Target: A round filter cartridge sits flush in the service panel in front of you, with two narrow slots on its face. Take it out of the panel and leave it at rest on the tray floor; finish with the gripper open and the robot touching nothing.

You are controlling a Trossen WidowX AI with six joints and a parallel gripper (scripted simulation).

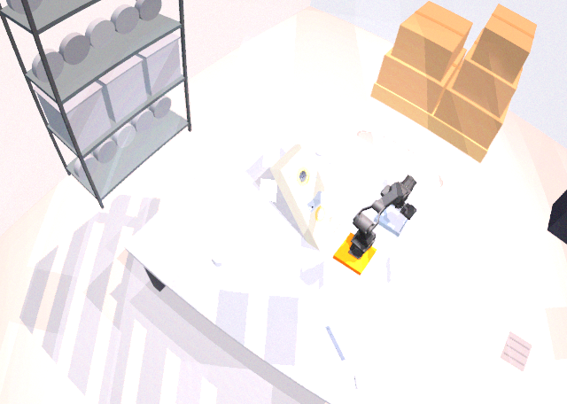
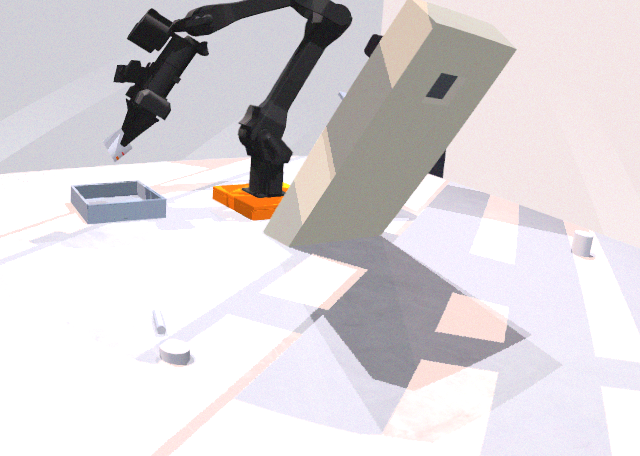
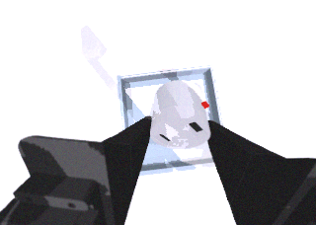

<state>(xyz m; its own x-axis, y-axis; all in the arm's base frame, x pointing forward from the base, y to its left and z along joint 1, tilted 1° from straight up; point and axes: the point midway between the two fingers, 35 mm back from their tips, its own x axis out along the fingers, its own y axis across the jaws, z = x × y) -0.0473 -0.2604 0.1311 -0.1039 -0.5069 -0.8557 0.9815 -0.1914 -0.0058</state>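
Observation:
The pale round filter cartridge (image 2: 114,146) (image 3: 179,112) is out of the panel and held between the fingers of my gripper (image 3: 178,122) (image 2: 123,142). Its two dark slots and a small red mark show in the wrist view. The cartridge is tilted and hangs in the air above the tray. The blue-grey square tray (image 2: 126,211) (image 3: 163,166) (image 1: 397,231) lies beyond and below the cartridge in the wrist view, which hides part of its floor. The service panel (image 1: 292,198) (image 2: 361,146) leans at a slant, with a dark round opening ringed in yellow on its face in the top view.
The orange base (image 1: 354,264) (image 2: 253,211) of the arm stands between the tray and the panel. A small cylinder (image 2: 582,243), a short disc (image 2: 174,352) and a small rod (image 2: 159,322) lie on the table. A shelf rack and stacked boxes (image 1: 430,38) stand farther back.

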